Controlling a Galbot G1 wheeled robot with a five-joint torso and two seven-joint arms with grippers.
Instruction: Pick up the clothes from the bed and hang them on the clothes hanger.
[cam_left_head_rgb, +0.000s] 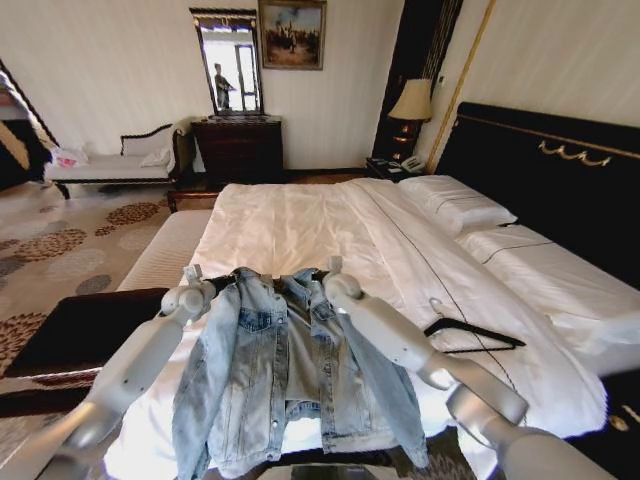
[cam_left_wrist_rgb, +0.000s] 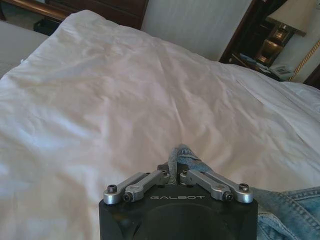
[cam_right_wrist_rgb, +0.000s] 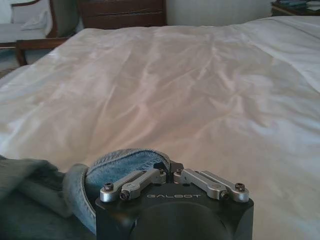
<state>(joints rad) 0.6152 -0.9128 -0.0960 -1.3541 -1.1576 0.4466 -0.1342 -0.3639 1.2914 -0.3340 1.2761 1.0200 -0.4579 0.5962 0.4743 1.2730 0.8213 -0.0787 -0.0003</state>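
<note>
"GALBOT"-marked left tool and right tool each pinch the clothes.

Pale striped walls, patterned carpet, dark dresser, perhaps a mirror, unlit lamp

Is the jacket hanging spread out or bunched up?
Spread out: the jacket hangs open-fronted, the left gripper and right gripper pinching its shoulders above the bed.

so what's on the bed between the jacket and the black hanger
Just bare white sheet, in the head view, crossed above by the right arm. The jacket hangs from both hands; the hanger lies on the bed.
</note>
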